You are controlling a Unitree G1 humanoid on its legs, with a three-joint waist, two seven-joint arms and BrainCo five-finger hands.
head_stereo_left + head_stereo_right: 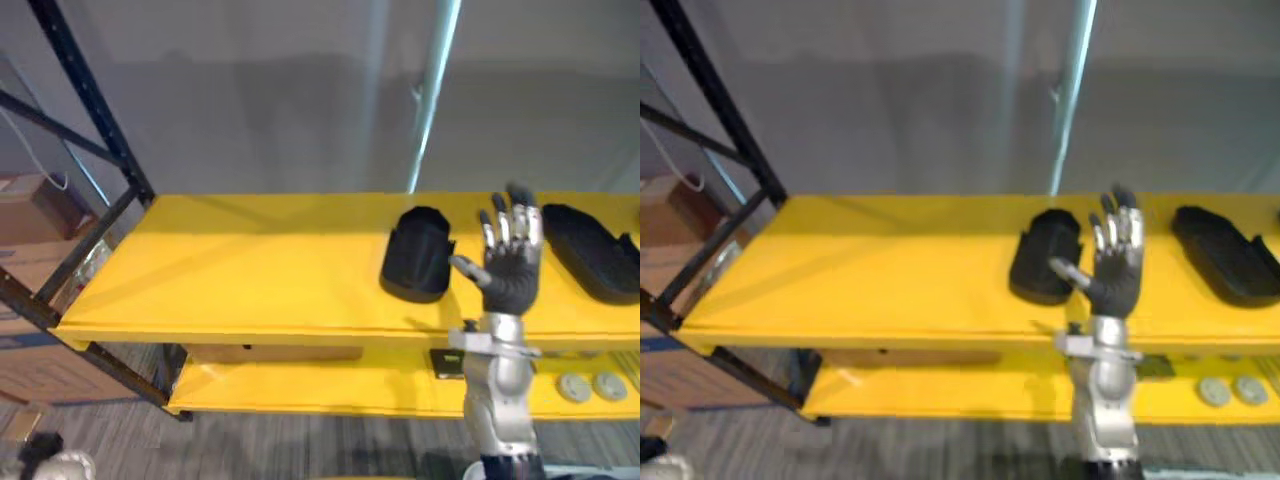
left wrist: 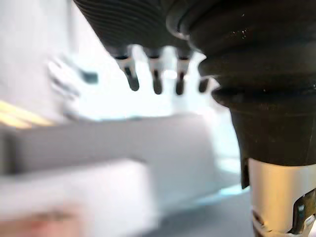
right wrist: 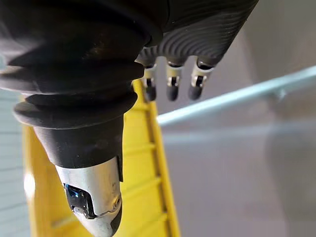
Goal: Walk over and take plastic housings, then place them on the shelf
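Left wrist view is showing the left hand (image 2: 222, 59) with fingers hanging straight and loose, gripping nothing. Toward 4 o'clock in the left eye view, the right hand (image 1: 510, 255) is standing upright, fingers spread wide, empty, before the yellow shelf (image 1: 250, 270). Two grey discs (image 1: 577, 387) are lying on its lower board at 4 o'clock. On the top board, one black plastic housing (image 1: 418, 255) is sitting just beside the thumb; a second housing (image 1: 592, 250) is lying at 3 o'clock.

Soft even light, dim shadow on wall (image 1: 300, 100), glare behind left hand (image 2: 156, 81)
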